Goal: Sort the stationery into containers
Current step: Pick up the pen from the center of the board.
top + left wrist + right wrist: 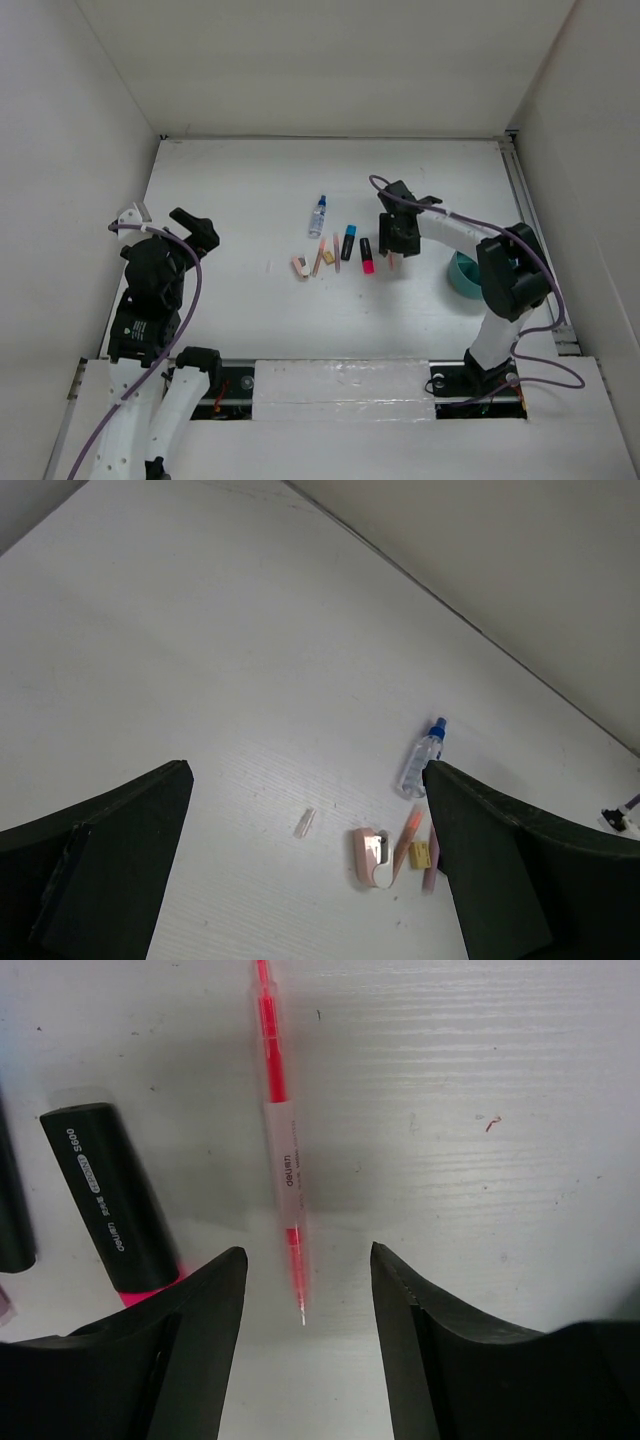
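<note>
The stationery lies in a loose row mid-table: a clear bottle with a blue cap, a blue-black highlighter, a pink-black highlighter, thin pencils and small eraser blocks. My right gripper hangs low over a thin red-pink pencil. Its jaws straddle the pencil's tip without touching it, so the right gripper is open and empty. The pink-black highlighter lies just left of the jaws. My left gripper is wide open above the table, left of the bottle. The teal cup stands at the right.
A small clear fragment lies alone left of the pinkish block and tan eraser. White walls enclose the table on three sides. The right arm's elbow partly covers the teal cup from above.
</note>
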Controlling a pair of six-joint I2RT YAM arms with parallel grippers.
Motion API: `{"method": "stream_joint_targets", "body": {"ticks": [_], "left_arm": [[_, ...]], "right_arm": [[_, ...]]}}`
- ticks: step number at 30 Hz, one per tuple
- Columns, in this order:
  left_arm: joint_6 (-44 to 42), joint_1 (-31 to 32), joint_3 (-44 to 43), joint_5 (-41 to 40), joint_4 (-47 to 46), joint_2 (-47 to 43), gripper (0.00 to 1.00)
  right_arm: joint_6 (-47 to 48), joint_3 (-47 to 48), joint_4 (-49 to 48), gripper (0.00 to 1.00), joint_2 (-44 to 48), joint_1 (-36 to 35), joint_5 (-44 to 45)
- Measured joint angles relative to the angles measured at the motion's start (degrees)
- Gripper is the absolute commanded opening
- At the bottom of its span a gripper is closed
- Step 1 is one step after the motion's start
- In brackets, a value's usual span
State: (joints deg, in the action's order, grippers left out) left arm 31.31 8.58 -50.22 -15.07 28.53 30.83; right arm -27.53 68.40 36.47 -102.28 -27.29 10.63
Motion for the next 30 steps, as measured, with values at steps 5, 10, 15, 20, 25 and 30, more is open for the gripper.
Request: {"method": "stream_joint_targets", "body": {"ticks": [5,10,15,20,25,30], "left_arm": [[0.0,0.0,0.0,0.0,0.0,0.0,1.0],[0.0,0.0,0.0,0.0,0.0,0.0,1.0],[0.0,0.0,0.0,0.0,0.0,0.0,1.0],[0.0,0.0,0.0,0.0,0.0,0.0,1.0],[-0.1,0.0,0.0,0.1,0.0,0.5,1.0],[-0.7,0.0,0.0,3.9,-1.4,5.7,1.0]], "right_arm": [[0.7,0.9,0.1,0.55,-2.5,0.0,-0.6],[1.6,2.0,0.2,0.35,-4.2,0.0,-1.3],[2.3,2.4,0.5,0.13,-4.6,-0.1,-1.5],[2.3,2.6,0.7,0.0,-4.6,-0.1,-1.5],[2.0,2.6,0.8,0.0,-4.5,-0.1,-1.2],[1.4,1.5,0.9,0.0,-2.3,-0.4,-0.9]]}}
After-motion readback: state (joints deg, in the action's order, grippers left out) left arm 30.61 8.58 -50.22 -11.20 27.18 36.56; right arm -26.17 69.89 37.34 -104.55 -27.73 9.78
